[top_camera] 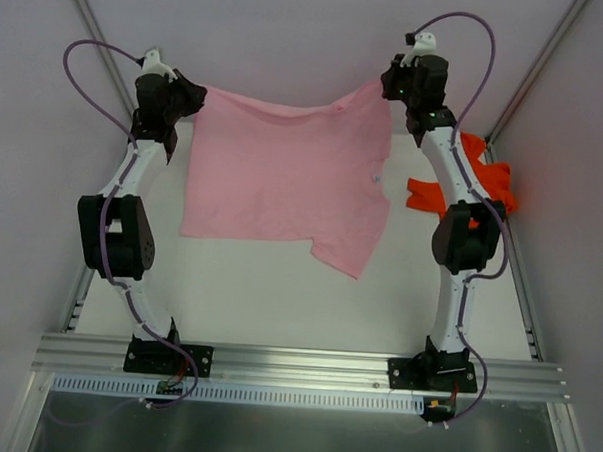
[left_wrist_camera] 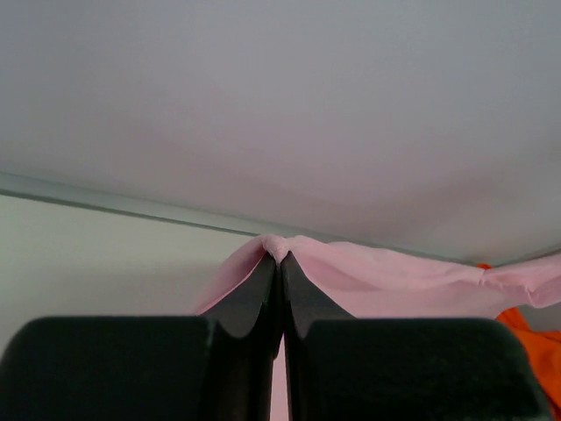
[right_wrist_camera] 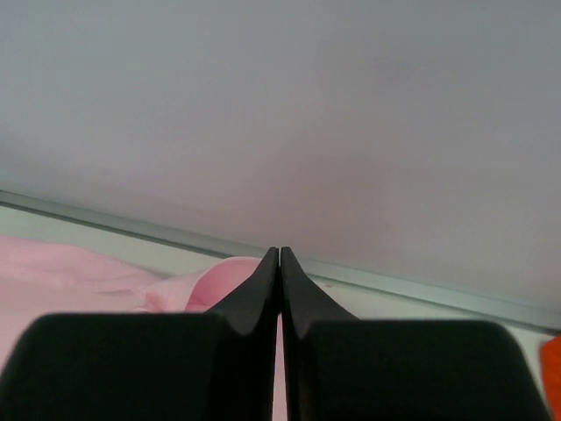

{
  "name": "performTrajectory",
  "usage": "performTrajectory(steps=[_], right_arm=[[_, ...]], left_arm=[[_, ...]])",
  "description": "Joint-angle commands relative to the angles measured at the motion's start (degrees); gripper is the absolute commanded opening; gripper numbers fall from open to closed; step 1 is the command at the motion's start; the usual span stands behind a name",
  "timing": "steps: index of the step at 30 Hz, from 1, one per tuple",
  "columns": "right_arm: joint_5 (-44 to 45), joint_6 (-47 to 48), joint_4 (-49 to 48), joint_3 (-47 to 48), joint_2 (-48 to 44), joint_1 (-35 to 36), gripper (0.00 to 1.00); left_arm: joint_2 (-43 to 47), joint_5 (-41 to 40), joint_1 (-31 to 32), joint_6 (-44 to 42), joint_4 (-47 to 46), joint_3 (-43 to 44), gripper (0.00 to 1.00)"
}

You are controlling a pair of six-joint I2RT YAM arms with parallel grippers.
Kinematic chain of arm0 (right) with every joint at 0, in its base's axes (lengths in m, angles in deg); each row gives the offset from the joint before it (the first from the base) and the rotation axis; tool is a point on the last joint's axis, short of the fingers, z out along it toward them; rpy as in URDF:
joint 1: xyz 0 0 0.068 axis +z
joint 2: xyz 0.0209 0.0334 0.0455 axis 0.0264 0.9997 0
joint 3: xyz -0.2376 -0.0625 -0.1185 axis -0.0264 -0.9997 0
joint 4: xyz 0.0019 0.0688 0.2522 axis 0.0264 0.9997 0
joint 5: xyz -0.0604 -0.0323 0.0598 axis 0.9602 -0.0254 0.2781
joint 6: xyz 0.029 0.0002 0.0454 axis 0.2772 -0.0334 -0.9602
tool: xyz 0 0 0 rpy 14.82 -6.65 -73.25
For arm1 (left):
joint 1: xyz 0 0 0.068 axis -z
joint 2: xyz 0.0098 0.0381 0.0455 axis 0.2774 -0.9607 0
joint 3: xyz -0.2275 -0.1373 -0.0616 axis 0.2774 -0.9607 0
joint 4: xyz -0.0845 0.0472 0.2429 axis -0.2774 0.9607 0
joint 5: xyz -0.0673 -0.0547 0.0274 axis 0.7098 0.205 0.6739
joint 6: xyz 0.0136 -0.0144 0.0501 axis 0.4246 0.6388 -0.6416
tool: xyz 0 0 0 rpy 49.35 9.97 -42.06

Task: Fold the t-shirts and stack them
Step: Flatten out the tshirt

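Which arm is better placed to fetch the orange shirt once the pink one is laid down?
Probably the right. The orange shirt lies on the right, beside the right arm. The left gripper and right gripper both pinch the pink shirt, stretched between them.

White tabletop (top_camera: 278,315), pale grey walls (top_camera: 290,35) closing the far side, left and right, slanted metal struts (top_camera: 95,27) in the far corners, aluminium rail (top_camera: 296,358) along the near edge, dull metal sheet (top_camera: 272,435) nearest, soft even light.
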Motion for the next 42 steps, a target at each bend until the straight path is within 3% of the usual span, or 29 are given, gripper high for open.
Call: performTrajectory(steps=[1,7,13,17,22,25,30,37,42], right_arm=[[-1.46,3.39,-3.86,-3.27,-14.99,0.9,0.01],[1.7,10.76,-4.92,-15.93,-35.12,5.12,0.01],[3.38,12.89,5.09,-19.36,-52.68,9.25,0.01],[3.73,13.68,6.42,-24.02,-62.81,11.62,0.01],[3.37,11.31,10.02,-23.94,-68.97,12.24,0.01],[6.36,11.66,13.61,-22.45,-67.23,12.33,0.01],[11.99,12.45,15.56,-23.24,-56.62,12.24,0.01],[12.25,11.75,11.62,-23.24,-36.22,11.98,0.01],[9.71,9.29,8.45,-17.89,-20.58,10.31,0.01]], left_arm=[[12.18,7.48,-0.27,-2.56,-5.2,-3.72,0.0],[29.93,8.55,-0.35,-6.77,-0.91,-9.7,0.0],[51.8,3.73,-0.35,-10.9,10.17,-12.34,0.0],[60.17,-1.72,-0.35,-13.45,17.02,-10.95,0.0],[62.65,-6.28,-0.35,-10.13,29.75,-5.84,0.0],[60.56,-10.32,-0.35,-4.6,32.23,-7.41,0.0],[54.14,-15.61,-0.35,-1.86,30.85,-14.17,0.0],[38.26,-13.95,-0.35,0.16,19.43,-23.31,0.0],[26.11,-12.71,-0.27,1.57,9.85,-23.94,0.0]])
